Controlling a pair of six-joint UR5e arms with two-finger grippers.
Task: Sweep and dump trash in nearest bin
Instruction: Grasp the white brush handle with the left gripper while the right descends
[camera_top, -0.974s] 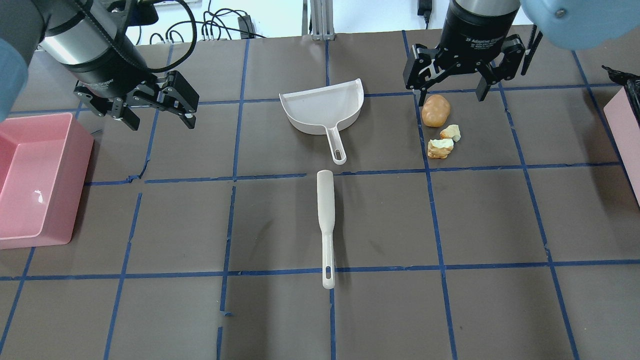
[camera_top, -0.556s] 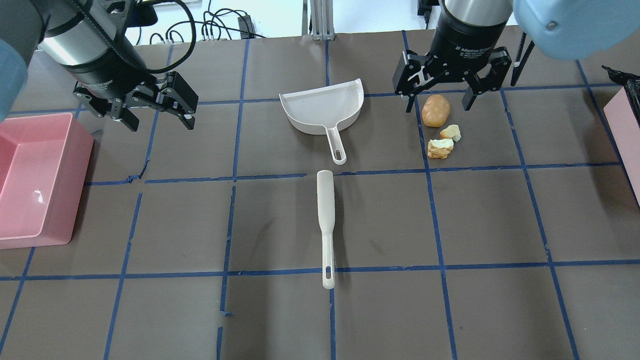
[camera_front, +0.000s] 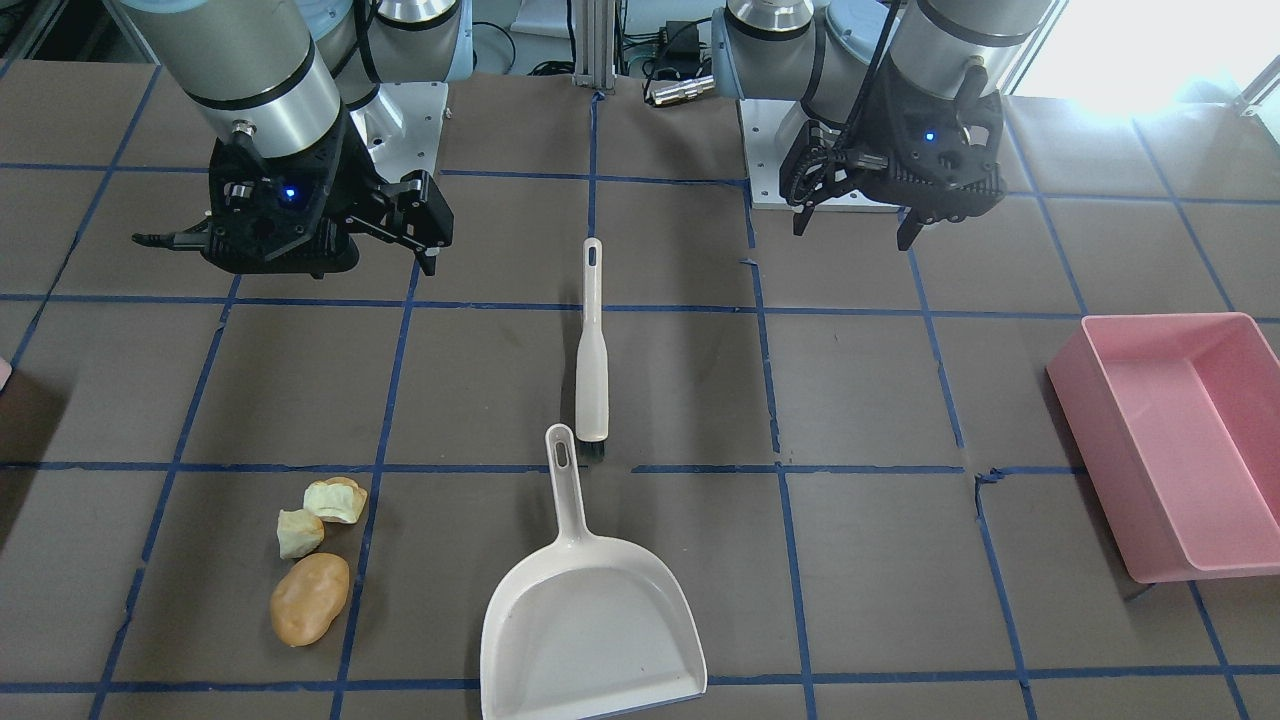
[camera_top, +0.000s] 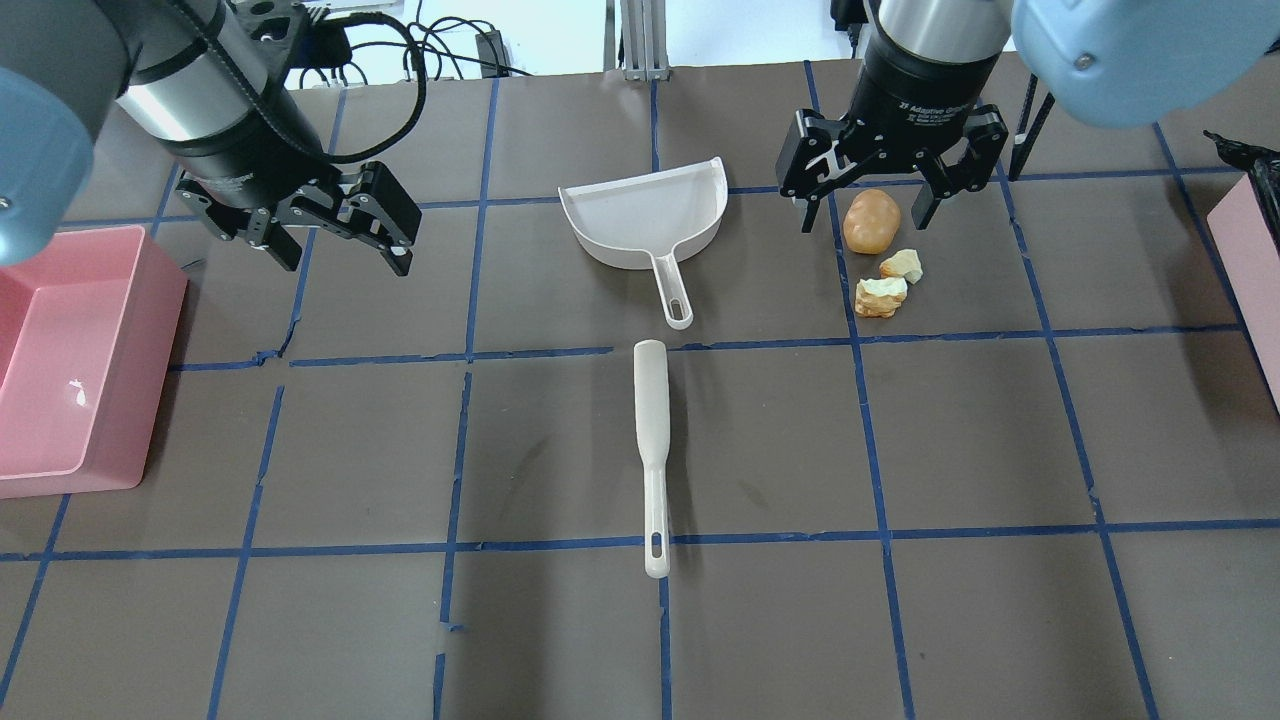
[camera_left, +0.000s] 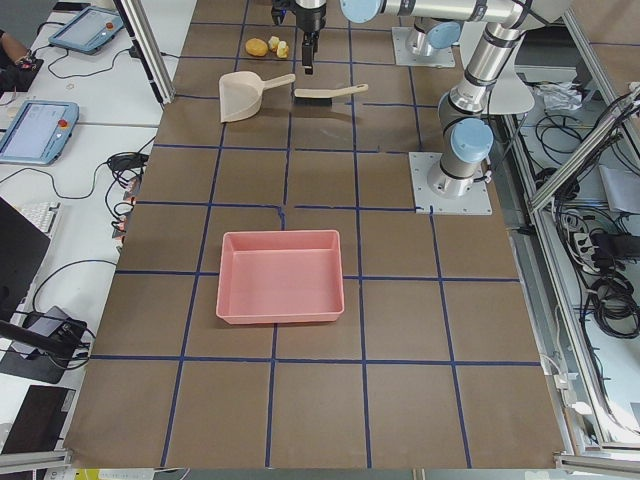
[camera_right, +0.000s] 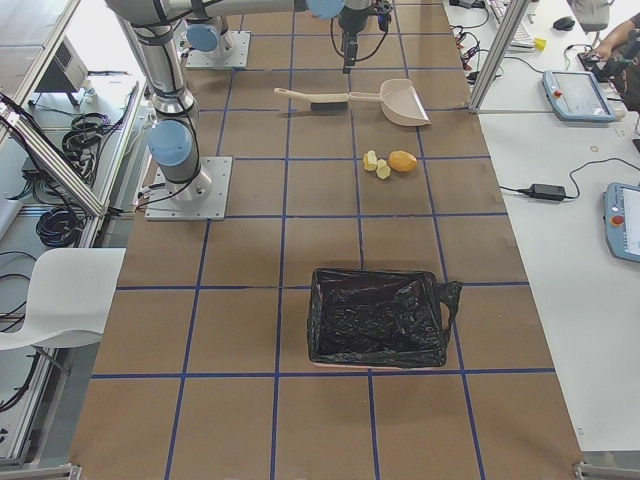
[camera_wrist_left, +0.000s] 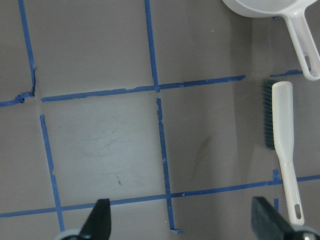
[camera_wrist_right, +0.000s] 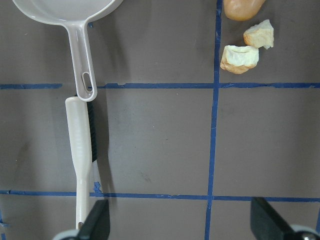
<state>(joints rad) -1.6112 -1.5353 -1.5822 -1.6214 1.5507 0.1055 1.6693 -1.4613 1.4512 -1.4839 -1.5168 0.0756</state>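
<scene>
Overhead, I saw my right claw (camera_top: 862, 222) spread empty, left claw (camera_top: 345, 262) likewise released, trash lumps (camera_top: 901, 265) near the dustpan (camera_top: 645, 215), brush (camera_top: 650, 420) on the bench (camera_top: 1000, 430)

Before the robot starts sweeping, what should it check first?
1. Left gripper and right gripper open and empty: ok.
2. Brush lying free, nothing on it: ok.
3. Dustpan lying free, nothing in it: ok.
4. Three trash lumps close together, outside the dustpan: ok.
5. Black-lined bin on the trash's side, top open: ok.
6. A tool in a gripper: not ok, none held yet.
</scene>
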